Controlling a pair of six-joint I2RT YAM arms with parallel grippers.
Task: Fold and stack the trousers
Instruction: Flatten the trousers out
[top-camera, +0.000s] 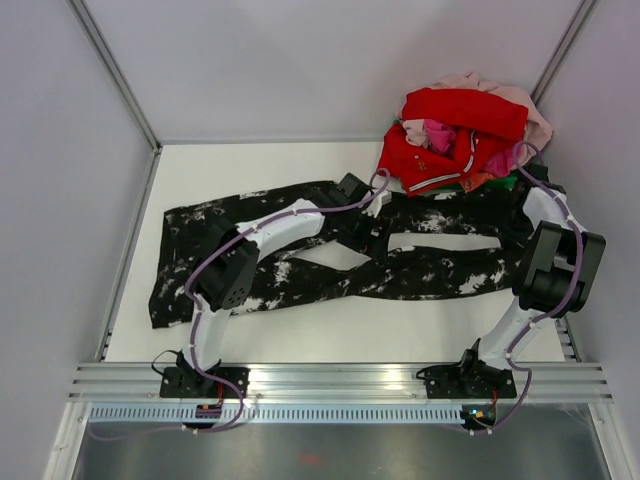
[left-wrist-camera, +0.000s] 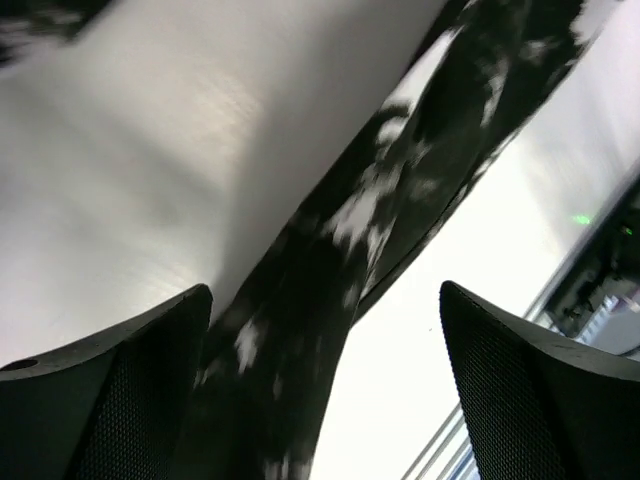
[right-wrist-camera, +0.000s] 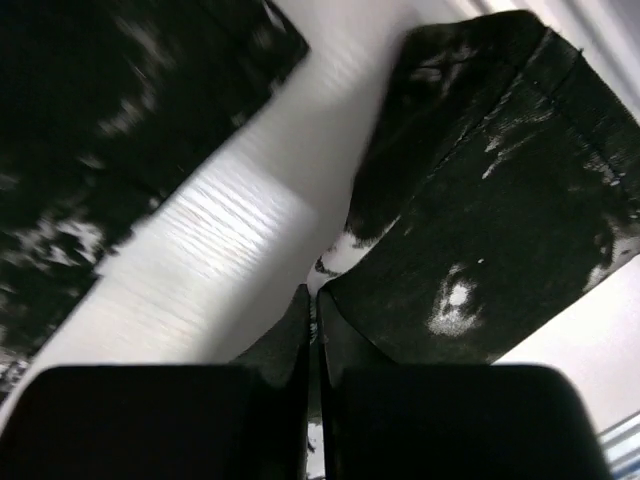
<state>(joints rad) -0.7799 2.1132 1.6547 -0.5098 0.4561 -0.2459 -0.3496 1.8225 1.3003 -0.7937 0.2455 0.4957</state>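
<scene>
The black trousers (top-camera: 430, 275) with white blotches lie spread across the white table, legs pointing right and parted by a gap. My left gripper (top-camera: 372, 215) hovers over their middle, near the crotch. In the left wrist view it (left-wrist-camera: 325, 340) stands wide open above a strip of the trousers (left-wrist-camera: 380, 200), gripping nothing. My right gripper (top-camera: 512, 222) is at the near leg's right end. In the right wrist view it (right-wrist-camera: 312, 300) is shut, with a thin edge of the trousers (right-wrist-camera: 500, 220) pinched between the jaws and the cuff end lifted beside them.
A heap of red and pink clothes (top-camera: 460, 135) sits in the back right corner, touching the trousers' far leg. Grey walls close in the table (top-camera: 330, 325) on three sides. An aluminium rail (top-camera: 340, 380) runs along the near edge.
</scene>
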